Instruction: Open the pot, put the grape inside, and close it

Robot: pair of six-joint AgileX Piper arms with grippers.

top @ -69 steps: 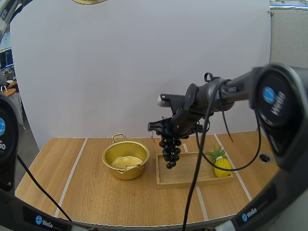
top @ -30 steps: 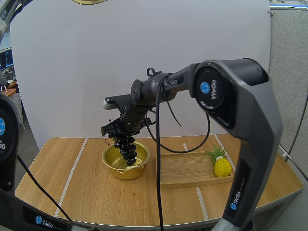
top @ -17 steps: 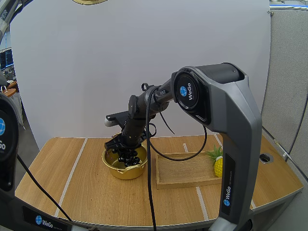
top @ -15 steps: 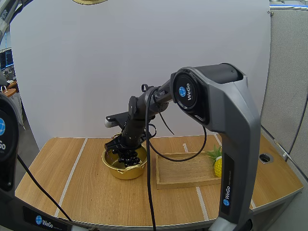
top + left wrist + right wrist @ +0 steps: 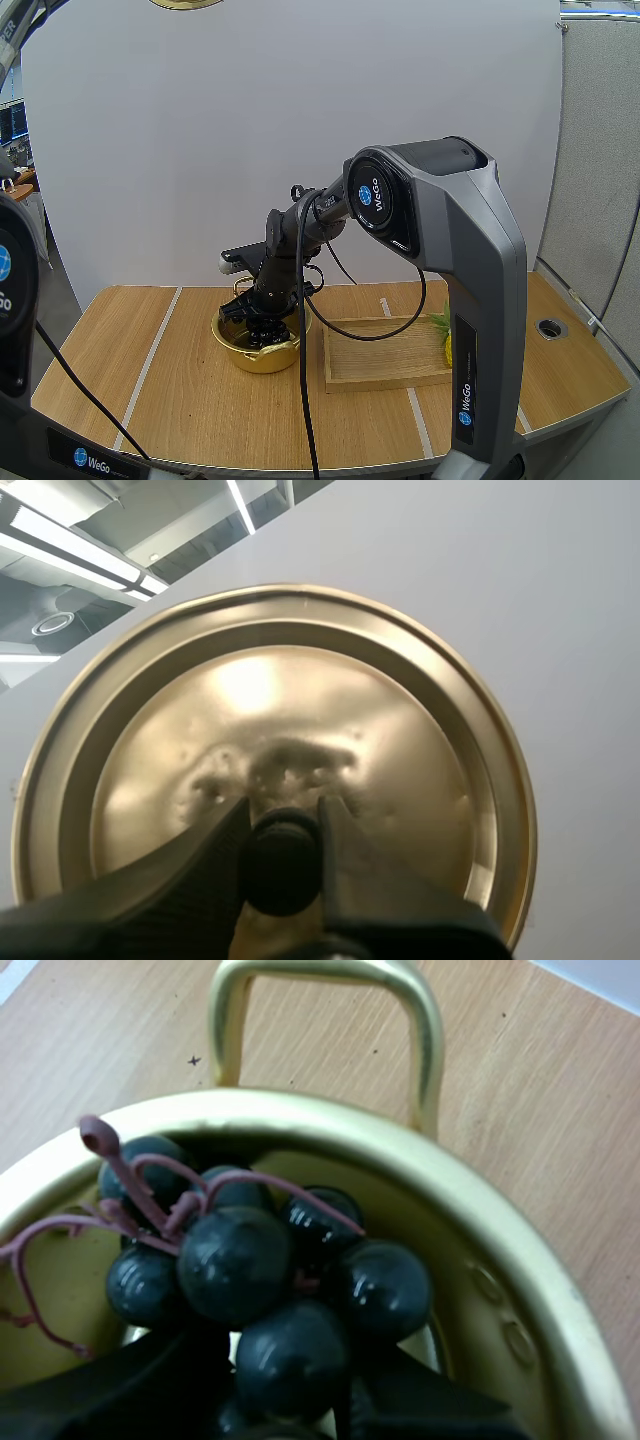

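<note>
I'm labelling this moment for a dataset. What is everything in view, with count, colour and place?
pot: one, gold, lidless, on the table beside the tray
bunch of grapes: one, dark with a pinkish stem, inside the pot
lid: one, gold with a black knob, held up away from the pot
wooden tray: one, light wood, on the table
pineapple: one, yellow and green, at the tray's far end from the pot, mostly hidden by the right arm
table: one, light wood
left gripper: one, black, shut on the lid's knob
right gripper: one, black, down in the pot, pinching the grapes
</note>
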